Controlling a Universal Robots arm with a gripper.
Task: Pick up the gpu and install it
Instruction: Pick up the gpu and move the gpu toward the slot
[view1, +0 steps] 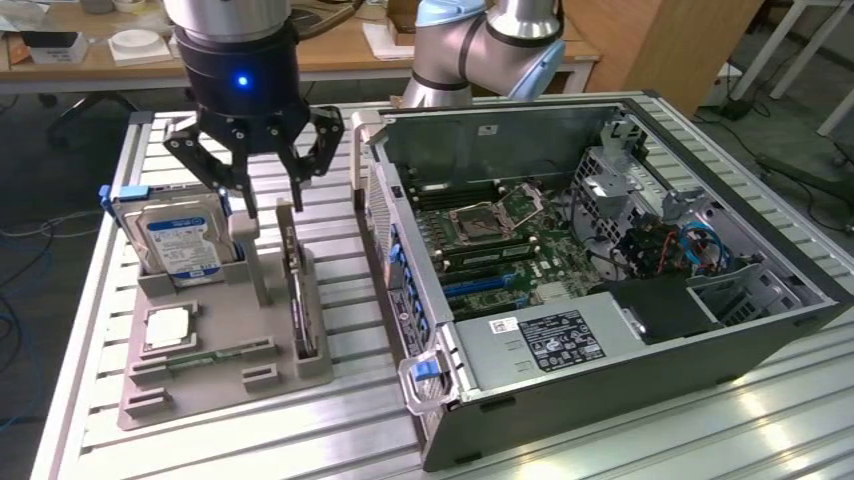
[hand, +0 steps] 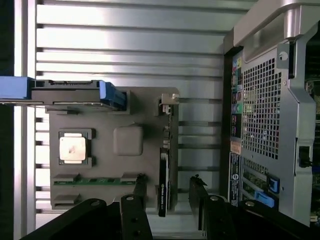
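The gpu (view1: 302, 305) stands on edge in a slot of the grey holder (view1: 200, 392), a thin dark card with its silver bracket end towards the back. In the wrist view the gpu (hand: 163, 172) shows edge-on as a dark strip. My gripper (view1: 271, 208) hangs just above the card's bracket end, open, nothing held. In the wrist view my gripper (hand: 169, 184) has one fingertip on each side of the card's line, with a gap on both sides. The open computer case (view1: 601, 395) lies to the exterior view's right, motherboard (view1: 514, 255) exposed.
On the same holder stand a silver hard drive (view1: 180, 240) with a blue-white label, a square processor chip (view1: 171, 327) and a green memory stick (view1: 214, 355). The case's rear panel (hand: 265, 110) is close beside the holder. A slatted metal table (view1: 334, 440) carries everything.
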